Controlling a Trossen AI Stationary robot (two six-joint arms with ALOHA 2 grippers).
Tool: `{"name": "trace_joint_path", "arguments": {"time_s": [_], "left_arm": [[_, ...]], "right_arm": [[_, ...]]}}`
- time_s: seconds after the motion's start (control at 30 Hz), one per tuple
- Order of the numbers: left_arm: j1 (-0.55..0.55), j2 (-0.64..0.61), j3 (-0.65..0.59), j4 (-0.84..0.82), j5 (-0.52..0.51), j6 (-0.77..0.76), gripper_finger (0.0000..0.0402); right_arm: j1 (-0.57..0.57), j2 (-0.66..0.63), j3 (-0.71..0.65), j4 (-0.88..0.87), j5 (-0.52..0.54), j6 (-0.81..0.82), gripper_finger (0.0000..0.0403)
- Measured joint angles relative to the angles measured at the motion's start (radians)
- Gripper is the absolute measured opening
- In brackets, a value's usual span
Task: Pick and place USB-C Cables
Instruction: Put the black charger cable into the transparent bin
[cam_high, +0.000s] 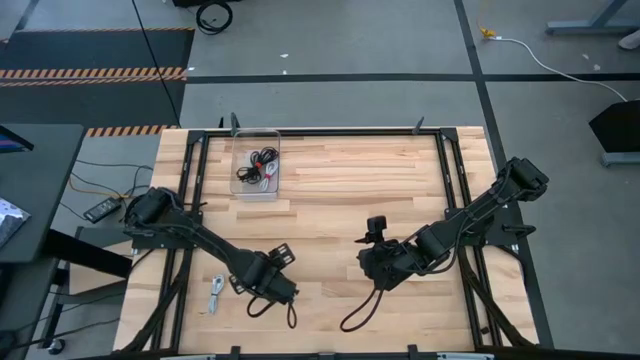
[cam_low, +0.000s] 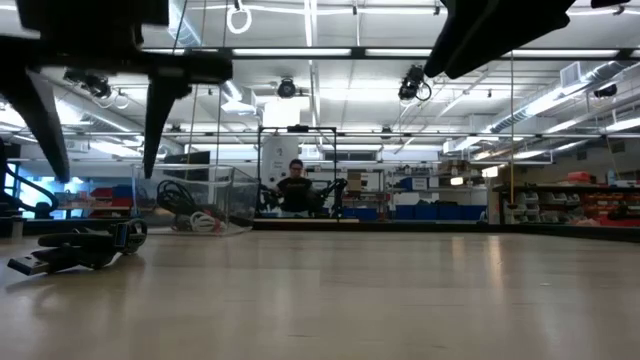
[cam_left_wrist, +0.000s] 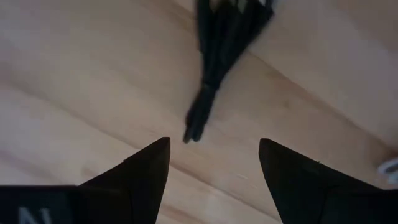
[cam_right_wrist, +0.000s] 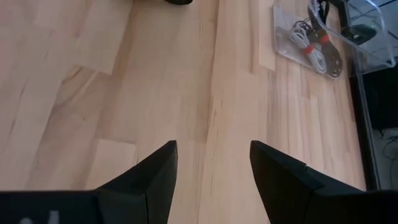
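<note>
— where's the left gripper (cam_left_wrist: 211, 158)?
— near the desk's front edge, fingers spread over a black coiled cable bundle (cam_left_wrist: 221, 46), not touching it.
— and the right gripper (cam_right_wrist: 212, 158)?
— parted, holding nothing, mid-desk. two red-tied bundles (cam_high: 262, 164) lie in the clear plastic tray (cam_high: 240, 186) by the back edge; a silvery-white bundle (cam_high: 217, 294) sits front-left.

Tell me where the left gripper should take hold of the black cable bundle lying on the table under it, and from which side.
Probably across the bundled middle of the black cable bundle, coming straight down from above: it lies flat on the wooden table, and its looped end tapers too thin for a sure hold. The left gripper is open and poised just short of that looped tip.
</note>
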Motion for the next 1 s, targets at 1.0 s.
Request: {"name": "trace_joint_path", "arguments": {"time_s": [1.0], "left_arm": [[0.051, -0.002, -0.235, 0.422, 0.025, 0.061, 0.014]], "right_arm": [[-0.004, 0.001, 0.0, 0.0, -0.007, -0.009, 0.0208]]}}
